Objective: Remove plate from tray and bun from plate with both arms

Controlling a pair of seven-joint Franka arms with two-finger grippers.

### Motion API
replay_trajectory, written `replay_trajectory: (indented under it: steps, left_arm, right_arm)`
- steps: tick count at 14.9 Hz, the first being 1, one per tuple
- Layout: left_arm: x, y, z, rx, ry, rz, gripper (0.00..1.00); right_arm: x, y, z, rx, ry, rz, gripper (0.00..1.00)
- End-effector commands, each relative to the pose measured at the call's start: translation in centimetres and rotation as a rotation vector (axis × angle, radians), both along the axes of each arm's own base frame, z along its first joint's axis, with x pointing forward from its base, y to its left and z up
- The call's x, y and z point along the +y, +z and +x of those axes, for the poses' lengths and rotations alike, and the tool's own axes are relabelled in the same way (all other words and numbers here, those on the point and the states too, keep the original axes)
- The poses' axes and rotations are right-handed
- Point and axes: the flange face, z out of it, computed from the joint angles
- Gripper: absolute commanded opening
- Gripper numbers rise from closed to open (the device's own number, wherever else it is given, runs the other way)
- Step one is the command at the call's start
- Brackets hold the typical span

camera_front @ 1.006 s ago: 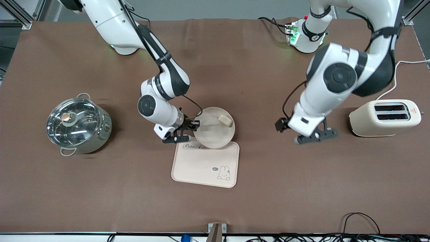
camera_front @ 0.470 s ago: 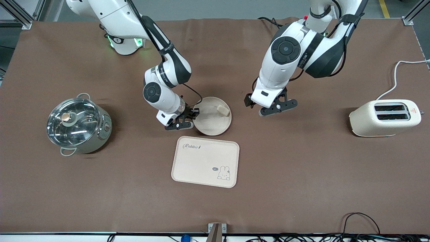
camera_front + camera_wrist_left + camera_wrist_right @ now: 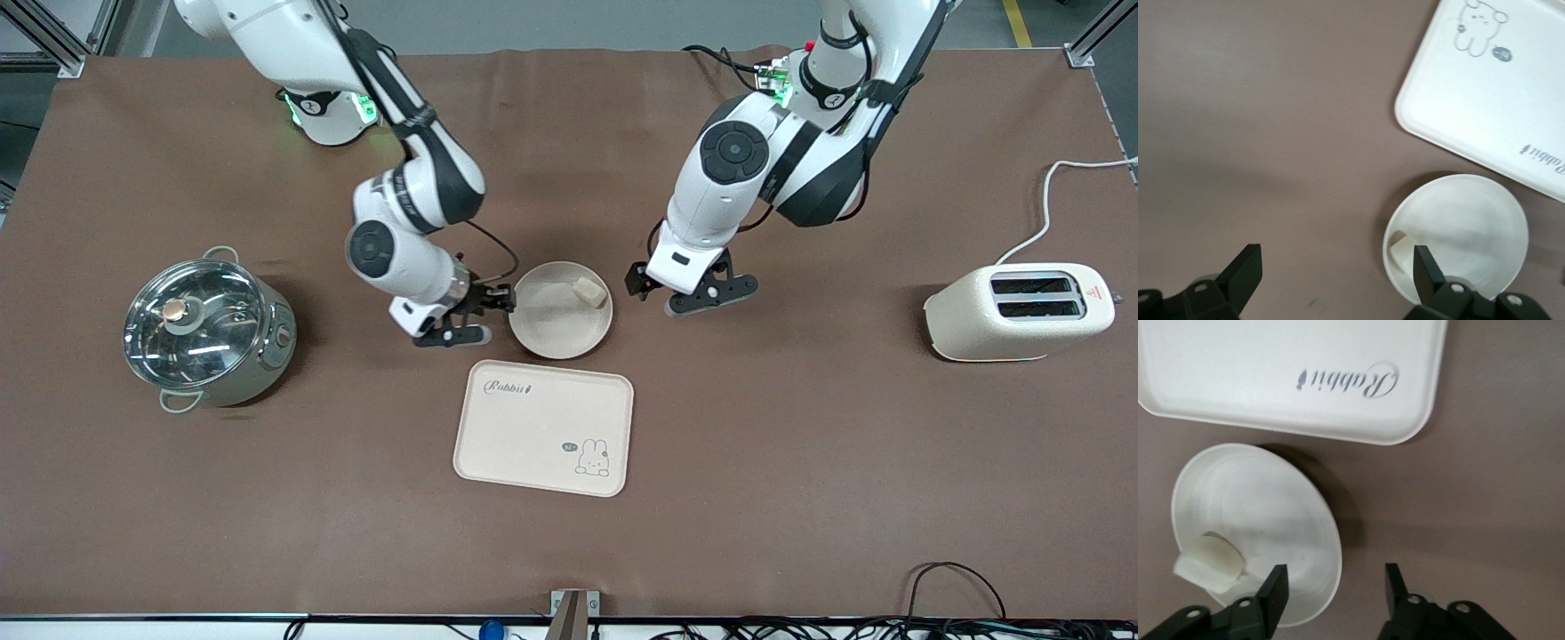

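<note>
We see the plate resting on the brown surface, just farther from the front camera than the tray and apart from it. The bun lies inside the plate, near the rim toward the left arm's end. The tray bears the word "Rabbit" in script at one corner and a small rabbit drawing at the diagonally opposed corner.

The right gripper sits low beside the plate's rim, on the side toward the right arm's end; its jaws are spread apart with nothing between them. The left gripper hangs over the surface just beside the plate, toward the left arm's end, its jaws spread wide and holding nothing.

A lidded steel pot stands toward the right arm's end, and a cream toaster toward the left arm's end.
</note>
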Motion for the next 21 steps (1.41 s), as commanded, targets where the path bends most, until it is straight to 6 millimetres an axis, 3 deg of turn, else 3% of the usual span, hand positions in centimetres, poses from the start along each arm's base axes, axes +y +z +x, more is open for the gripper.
replay_trajectory:
  steps: [1, 5, 7, 10, 13, 16, 18, 21]
  left_arm:
    - [-3.2, -3.2, -0.4, -0.024, 0.012, -0.053, 1.00]
    - [-7.8, -5.3, -2.6, -0.020, -0.045, -0.083, 1.00]
    - [-8.5, -7.6, -3.3, -0.015, -0.069, -0.059, 1.00]
    - [-9.0, -11.3, -3.9, -0.060, -0.058, 0.006, 1.00]
    - [-10.2, -13.8, -5.0, -0.074, -0.058, 0.043, 1.00]
    - [-10.9, -13.5, -4.9, -0.073, -0.024, 0.028, 0.99]
    - [-11.0, -13.7, -5.1, -0.068, -0.013, 0.030, 0.90]
    - [-10.9, -14.2, -5.2, -0.064, -0.016, 0.035, 0.68]
  right_arm:
    - [-4.8, 5.5, 0.8, -0.026, -0.004, 0.000, 1.00]
    - [-12.9, 15.4, 0.7, -0.037, 0.060, -0.158, 1.00]
    - [-17.2, 19.3, 0.5, -0.084, 0.047, -0.231, 1.00]
    - [-21.8, 23.9, 0.5, -0.153, -0.004, -0.254, 1.00]
    - [-22.8, 27.8, 1.2, -0.172, -0.006, -0.307, 1.00]
    - [-23.1, 28.6, 1.2, -0.183, -0.006, -0.309, 1.00]
    - [-25.0, 29.9, 0.8, -0.183, -0.035, -0.308, 1.00]
    - [-27.4, 33.6, -0.4, -0.163, 0.003, -0.309, 1.00]
